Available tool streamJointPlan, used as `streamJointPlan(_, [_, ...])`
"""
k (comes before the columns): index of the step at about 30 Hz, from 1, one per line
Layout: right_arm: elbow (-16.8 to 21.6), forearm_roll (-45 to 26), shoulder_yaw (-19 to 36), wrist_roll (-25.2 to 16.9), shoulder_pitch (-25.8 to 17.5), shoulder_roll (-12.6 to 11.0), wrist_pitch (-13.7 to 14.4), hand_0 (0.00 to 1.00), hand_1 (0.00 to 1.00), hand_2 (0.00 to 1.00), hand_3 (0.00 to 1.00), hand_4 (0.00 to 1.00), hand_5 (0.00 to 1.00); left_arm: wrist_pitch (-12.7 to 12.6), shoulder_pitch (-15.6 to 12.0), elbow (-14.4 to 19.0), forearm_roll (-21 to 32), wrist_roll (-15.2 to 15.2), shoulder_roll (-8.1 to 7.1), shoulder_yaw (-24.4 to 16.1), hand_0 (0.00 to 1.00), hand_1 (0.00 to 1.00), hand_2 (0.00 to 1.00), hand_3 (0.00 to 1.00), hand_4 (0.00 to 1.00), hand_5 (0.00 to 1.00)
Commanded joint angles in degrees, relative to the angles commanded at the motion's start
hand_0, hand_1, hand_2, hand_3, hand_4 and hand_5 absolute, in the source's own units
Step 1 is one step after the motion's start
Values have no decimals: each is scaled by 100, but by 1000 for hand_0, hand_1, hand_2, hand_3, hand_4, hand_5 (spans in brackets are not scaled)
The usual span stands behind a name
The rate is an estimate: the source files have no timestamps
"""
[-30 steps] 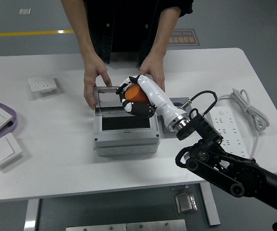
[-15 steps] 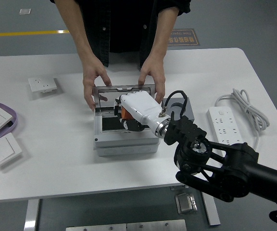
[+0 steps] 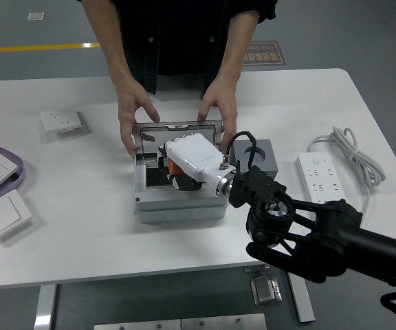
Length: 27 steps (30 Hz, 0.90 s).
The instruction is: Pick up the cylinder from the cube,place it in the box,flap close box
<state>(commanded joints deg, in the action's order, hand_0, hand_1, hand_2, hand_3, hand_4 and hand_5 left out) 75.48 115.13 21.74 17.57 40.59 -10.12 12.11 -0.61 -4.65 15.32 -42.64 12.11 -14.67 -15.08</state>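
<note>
My right hand (image 3: 177,172) reaches into the open grey box (image 3: 177,203) at the table's middle, its white back facing up. Its fingers are opening around the orange cylinder (image 3: 175,167), which shows only as a sliver under the hand, low inside the box opening. The box's lid (image 3: 177,134) stands upright at the back, held by a person's two hands (image 3: 133,120), one on each side. The dark grey cube (image 3: 260,157) sits just right of the box, partly hidden by my arm. My left hand is out of view.
A white power strip (image 3: 320,180) with its cable lies at the right. A wall socket (image 3: 61,122) sits at the left, and two white switches (image 3: 4,215) lie at the far left, one on a purple tray (image 3: 16,165). The person stands at the far side.
My right hand has carried the orange cylinder from above the lid down into the box opening, and the wrist has turned. The person's hands stay on the lid.
</note>
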Motion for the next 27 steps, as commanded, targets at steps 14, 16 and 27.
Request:
streamJointPlan(14, [-156,-291,-85,-322,-23,18,467,778,706,698,689,749,434,-9,12,4,6,-3,4,22,647,649,680,711,729,349])
streamJointPlan(16, [-154,-351,-91,-364,-27,15,508,778,706,698,689,749,434,-11,14,5,2,-4,1,18,647,649,680,711,729,349])
streamJointPlan(27, [264,-1440,89,-711,-194,-207,837,775,697,691,712,821,417,-17,21,14,4,-6,16,23,646,649,680,711,728,344])
